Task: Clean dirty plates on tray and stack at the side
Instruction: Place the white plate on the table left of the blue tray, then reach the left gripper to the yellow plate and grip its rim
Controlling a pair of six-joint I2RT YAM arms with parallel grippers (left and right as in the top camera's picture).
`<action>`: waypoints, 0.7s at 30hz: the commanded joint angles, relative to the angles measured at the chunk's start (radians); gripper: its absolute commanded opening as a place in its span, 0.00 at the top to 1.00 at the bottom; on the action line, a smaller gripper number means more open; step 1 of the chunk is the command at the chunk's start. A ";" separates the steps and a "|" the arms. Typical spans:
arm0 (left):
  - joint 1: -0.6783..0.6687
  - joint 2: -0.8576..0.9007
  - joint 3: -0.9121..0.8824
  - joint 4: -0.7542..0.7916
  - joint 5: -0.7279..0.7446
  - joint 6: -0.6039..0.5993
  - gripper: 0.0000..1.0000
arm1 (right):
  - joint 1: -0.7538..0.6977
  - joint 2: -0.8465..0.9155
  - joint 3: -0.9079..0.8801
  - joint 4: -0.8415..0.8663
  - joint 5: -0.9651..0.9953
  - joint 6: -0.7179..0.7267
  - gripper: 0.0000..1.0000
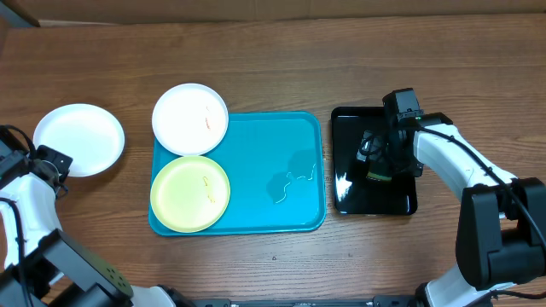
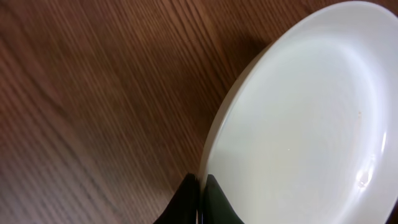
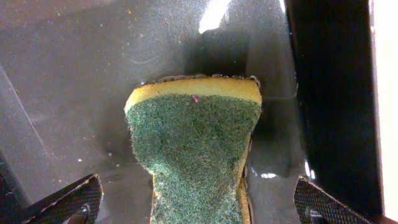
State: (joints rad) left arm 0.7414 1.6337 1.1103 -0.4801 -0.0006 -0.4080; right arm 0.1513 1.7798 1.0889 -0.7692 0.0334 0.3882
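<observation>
Spread wide over the black tray (image 1: 345, 192), the right fingers (image 3: 71, 202), gripping nothing; between them the sponge (image 3: 196, 155), green scrub face up, long axis running straight out from the wrist; off to the left, past the black tray's rim, the blue tray (image 1: 281, 145); on it the yellow-green plate (image 1: 189, 194) in the near left corner, thin smear at centre; beyond it a white plate (image 1: 189, 118), smeared too, overhanging the far left corner; well apart above the desk (image 1: 273, 51), farther left, the second white plate (image 2: 311, 112), seemingly clean; at its rim the left fingers (image 2: 217, 202), drawn nearly together; pinching the rim; likely needs the sponge closed on first, then carried leftward; right fingers nearer the sponge, left fingers nearer both dirty plates.
</observation>
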 commanded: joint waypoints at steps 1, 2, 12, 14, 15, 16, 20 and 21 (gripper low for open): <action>-0.003 0.061 -0.011 0.027 0.047 0.011 0.95 | -0.003 0.006 -0.008 0.006 0.010 0.000 0.00; -0.003 0.082 -0.011 0.032 0.046 0.011 0.95 | -0.003 0.006 -0.008 0.006 0.010 0.000 0.00; -0.005 0.137 0.028 0.032 0.122 0.047 0.12 | -0.003 0.006 -0.008 0.006 0.010 0.000 0.00; -0.005 0.137 0.068 -0.027 0.193 0.052 0.07 | -0.003 0.006 -0.008 0.006 0.010 0.000 0.00; -0.006 0.137 0.092 -0.064 0.232 0.055 0.07 | -0.003 0.006 -0.008 0.006 0.010 0.000 0.00; -0.008 0.137 0.119 -0.106 0.267 0.058 0.07 | -0.003 0.006 -0.008 0.006 0.010 0.000 0.00; -0.040 0.116 0.241 -0.328 0.402 0.103 0.17 | -0.003 0.006 -0.008 0.006 0.010 0.000 0.00; -0.053 0.103 0.261 -0.378 0.432 0.119 0.18 | -0.003 0.006 -0.008 0.006 0.010 0.000 0.00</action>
State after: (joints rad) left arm 0.7238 1.7721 1.2949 -0.7902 0.2733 -0.3534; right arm 0.1513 1.7798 1.0889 -0.7696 0.0334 0.3882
